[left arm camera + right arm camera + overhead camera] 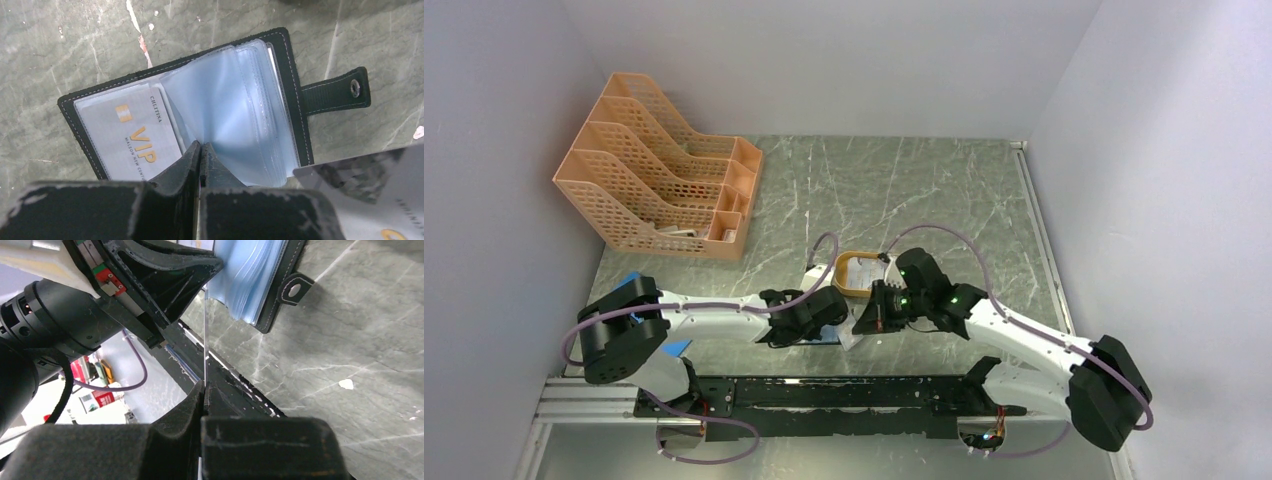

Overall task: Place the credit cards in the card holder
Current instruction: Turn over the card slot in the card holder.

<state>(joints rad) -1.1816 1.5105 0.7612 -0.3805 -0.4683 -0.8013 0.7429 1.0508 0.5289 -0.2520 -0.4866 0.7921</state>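
The black card holder lies open on the table, its snap tab pointing right. One credit card with gold "VIP" print sits in its left pocket. The clear sleeves fan upward. My left gripper is shut at the lower edge of the sleeves and seems to pinch one of them. A second credit card, seen edge-on, is held upright in my right gripper, which is shut on it. This card's face shows just right of the holder. Both grippers meet at the table's near middle.
An orange oval tray stands just behind the grippers. Orange mesh file racks fill the back left. A flat blue sheet lies under the left arm. The black rail runs along the near edge.
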